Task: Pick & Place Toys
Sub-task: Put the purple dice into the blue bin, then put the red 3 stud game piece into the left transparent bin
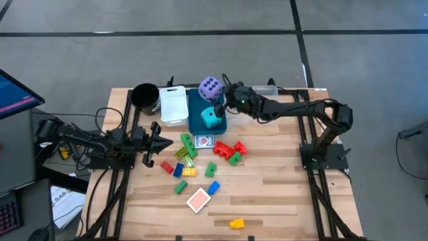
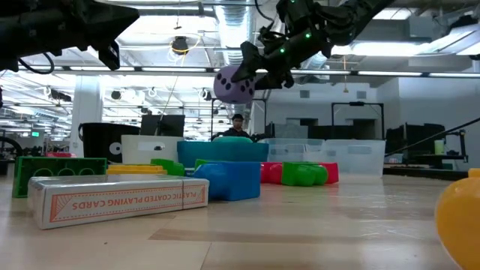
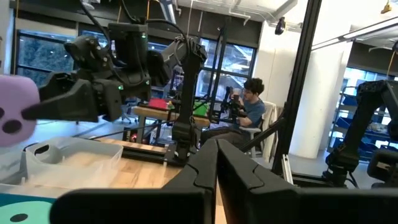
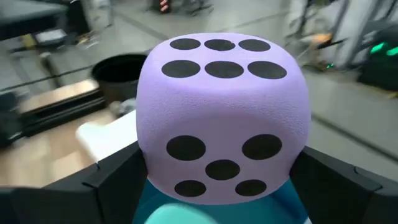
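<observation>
The fingers (image 4: 112,177) of the right gripper (image 1: 221,90) are clamped on the two sides of the purple die (image 1: 210,87), holding it in the air above the far end of the blue bin (image 1: 198,120), toward twelve o'clock on the counter (image 1: 281,187). The low view shows the die (image 2: 234,84) hanging clear above the bin's rim, and the right wrist view shows it (image 4: 222,118) filling the space between the dark fingers, with the six-dot face up and a five-dot face toward the camera. The cyan die (image 1: 211,118) lies inside the blue bin, just below the held one. The black cup (image 1: 144,96) stands at about eleven o'clock, with the white bin (image 1: 174,106) between it and the blue bin.

The left gripper (image 1: 159,144) rests at about nine o'clock, its fingers parted and empty, pointing toward the middle of the counter.

Small bricks lie scattered around the centre: red bricks (image 1: 229,150) at about three o'clock of the cluster, a green brick (image 1: 186,140) and a yellow brick (image 1: 189,171) closer to the left gripper, a blue brick (image 1: 213,187) nearer six o'clock. A red-backed card box (image 1: 198,199) lies at six o'clock, and a lone yellow brick (image 1: 237,223) sits near the front edge. A face-up playing card (image 1: 204,141) lies just in front of the blue bin.
</observation>
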Available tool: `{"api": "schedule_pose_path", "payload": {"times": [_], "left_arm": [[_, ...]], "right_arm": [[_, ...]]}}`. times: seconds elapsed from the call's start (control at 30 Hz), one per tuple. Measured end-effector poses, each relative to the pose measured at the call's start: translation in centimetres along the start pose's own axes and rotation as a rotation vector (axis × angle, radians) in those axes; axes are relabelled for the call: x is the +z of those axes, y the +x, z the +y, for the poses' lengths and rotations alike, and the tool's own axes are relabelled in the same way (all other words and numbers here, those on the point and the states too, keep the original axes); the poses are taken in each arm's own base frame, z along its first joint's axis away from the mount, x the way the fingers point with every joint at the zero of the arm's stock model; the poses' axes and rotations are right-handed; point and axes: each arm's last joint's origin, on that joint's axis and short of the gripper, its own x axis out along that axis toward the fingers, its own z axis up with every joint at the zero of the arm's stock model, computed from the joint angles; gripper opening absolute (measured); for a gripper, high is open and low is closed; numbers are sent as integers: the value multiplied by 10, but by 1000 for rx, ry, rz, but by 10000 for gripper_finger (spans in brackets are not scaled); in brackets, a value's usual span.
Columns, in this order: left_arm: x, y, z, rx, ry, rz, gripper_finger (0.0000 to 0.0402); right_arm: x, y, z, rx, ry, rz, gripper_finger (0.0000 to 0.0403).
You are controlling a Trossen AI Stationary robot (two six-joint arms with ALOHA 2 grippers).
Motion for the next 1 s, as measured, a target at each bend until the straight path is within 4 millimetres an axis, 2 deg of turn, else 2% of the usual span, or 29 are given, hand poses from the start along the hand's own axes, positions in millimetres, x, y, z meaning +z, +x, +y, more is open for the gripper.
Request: {"api": "schedule_pose_path", "payload": {"times": [0.27, 0.33, 0.43, 0.6, 0.73, 0.9, 1.0], "left_arm": [[3, 0, 0, 1, -2, -34, 3], [5, 0, 0, 1, -4, -49, 3], [7, 0, -1, 0, -7, -72, 3], [6, 0, 0, 3, -6, -66, 3], [6, 0, 0, 4, -6, -65, 3], [5, 0, 0, 5, -5, -58, 3], [5, 0, 0, 5, -5, -55, 3]], "right_arm": [[-5, 12, -11, -12, 16, 61, 348], [-4, 23, -11, -3, 23, 50, 348], [-15, 40, -15, -8, 16, 107, 348], [-11, 67, -9, 49, 7, 144, 348], [-16, 85, 0, 53, -41, 219, 358], [-9, 90, 3, 51, -63, 268, 392], [-13, 88, 3, 47, -68, 307, 392]]}}
